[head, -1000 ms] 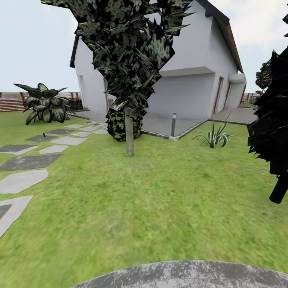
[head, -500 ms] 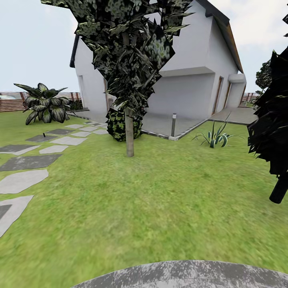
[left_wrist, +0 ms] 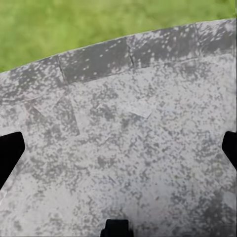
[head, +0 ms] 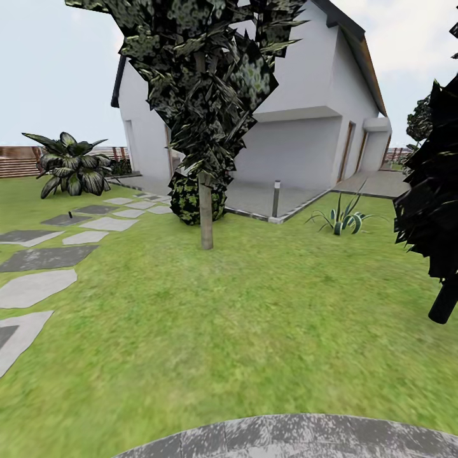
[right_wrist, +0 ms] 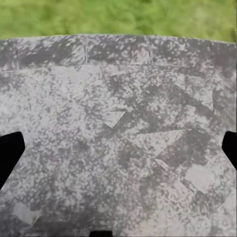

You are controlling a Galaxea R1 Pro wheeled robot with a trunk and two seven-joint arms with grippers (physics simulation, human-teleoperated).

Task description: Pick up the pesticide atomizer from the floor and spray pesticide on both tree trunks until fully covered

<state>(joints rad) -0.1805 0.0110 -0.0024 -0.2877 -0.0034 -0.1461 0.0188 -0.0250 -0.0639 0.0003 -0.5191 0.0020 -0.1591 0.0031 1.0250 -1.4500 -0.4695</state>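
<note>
- Head view: tree (head: 205,127) dead ahead across the lawn (head: 254,305); pale trunk (head: 206,216) upright, well apart from the robot.
- Small dark upright object (head: 70,215) by the stepping stones (head: 38,286), far ahead-left (possibly the atomizer; too small to confirm).
- Black-trunked tree (head: 439,242) at right: also a target.
- Wrist views: left fingers (left_wrist: 10,153) and right fingers (right_wrist: 10,153) dark at frame edges over a grey stone slab (right_wrist: 118,138), set wide, holding nothing.
- Judged: object lies ahead-left, left arm nearer; drive needed first.
</note>
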